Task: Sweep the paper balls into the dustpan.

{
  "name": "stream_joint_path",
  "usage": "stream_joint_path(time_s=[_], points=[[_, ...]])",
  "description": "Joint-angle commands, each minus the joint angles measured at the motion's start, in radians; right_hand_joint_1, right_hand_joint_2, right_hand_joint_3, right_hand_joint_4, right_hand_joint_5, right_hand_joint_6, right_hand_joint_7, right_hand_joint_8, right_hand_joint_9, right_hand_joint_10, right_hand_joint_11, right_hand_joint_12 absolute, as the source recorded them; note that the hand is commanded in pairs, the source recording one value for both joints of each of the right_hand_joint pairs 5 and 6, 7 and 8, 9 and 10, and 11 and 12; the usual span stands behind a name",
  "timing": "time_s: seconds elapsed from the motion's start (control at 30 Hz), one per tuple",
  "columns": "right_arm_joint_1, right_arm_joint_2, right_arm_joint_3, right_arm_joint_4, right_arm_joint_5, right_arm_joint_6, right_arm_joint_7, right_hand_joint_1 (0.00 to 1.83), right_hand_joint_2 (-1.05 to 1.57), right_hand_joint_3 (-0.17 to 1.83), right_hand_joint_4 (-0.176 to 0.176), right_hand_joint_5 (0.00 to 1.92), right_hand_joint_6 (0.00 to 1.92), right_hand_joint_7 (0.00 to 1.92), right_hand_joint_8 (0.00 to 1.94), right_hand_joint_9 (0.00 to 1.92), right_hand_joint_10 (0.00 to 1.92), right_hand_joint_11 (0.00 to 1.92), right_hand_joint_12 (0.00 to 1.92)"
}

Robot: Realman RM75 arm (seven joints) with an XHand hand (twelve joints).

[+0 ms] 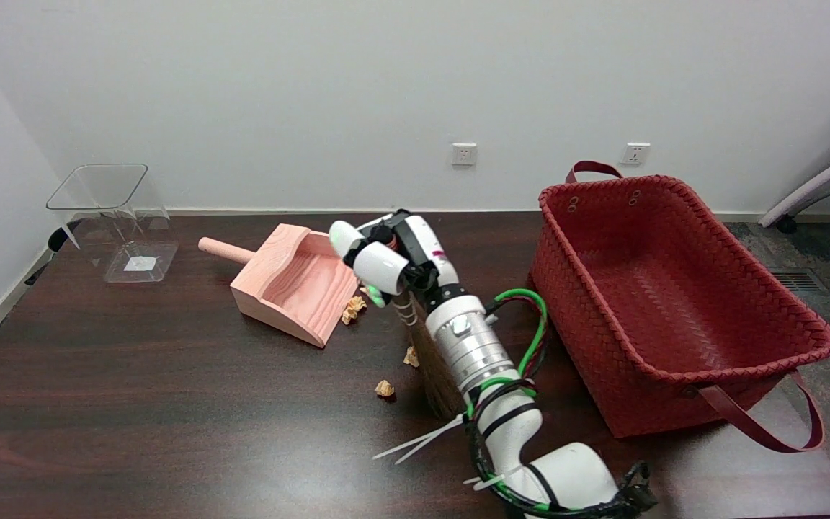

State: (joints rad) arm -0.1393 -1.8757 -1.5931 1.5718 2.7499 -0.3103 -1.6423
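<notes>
Broom work beside the dustpan mouth

Dustpan is my landmark: it lies on the dark bench with its handle pointing away to the far left and its open mouth turned toward me, so that paper can be pushed straight in. My right hand hangs just beside that mouth, at its near right edge. My fingers are curled around the top of a small broom; I judge that they are grasping its handle, though the hand hides most of it. The bristles stand on the bench behind my forearm, on the side toward the dustpan, so a stroke toward the pan will drive things into it.

One paper ball lies touching or almost touching the lip of the dustpan. A second paper ball lies nearer to me, close to the bristles, and a third paper ball lies still farther from the dustpan. None is inside yet, I think. A red basket stands well apart on the other side of my arm, and a clear container stands beyond the handle.
</notes>
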Motion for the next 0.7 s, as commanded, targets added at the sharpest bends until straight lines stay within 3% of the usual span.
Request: stream_joint_path(time_s=[0.03,0.4,0.7], points=[[0.078,-0.113,0.027,-0.225,0.002,-0.254,-0.189,1.05,1.57,0.94,0.0,1.92,1.92,1.92,1.92,1.92,1.92,1.92,1.92],[0.118,-0.143,0.056,-0.269,0.005,-0.399,-0.453,1.08,1.57,0.8,0.0,1.92,1.92,1.92,1.92,1.92,1.92,1.92,1.92],[0.125,-0.155,0.072,-0.273,0.007,-0.472,-0.526,1.09,1.57,0.8,0.0,1.92,1.92,1.92,1.92,1.92,1.92,1.92,1.92]])
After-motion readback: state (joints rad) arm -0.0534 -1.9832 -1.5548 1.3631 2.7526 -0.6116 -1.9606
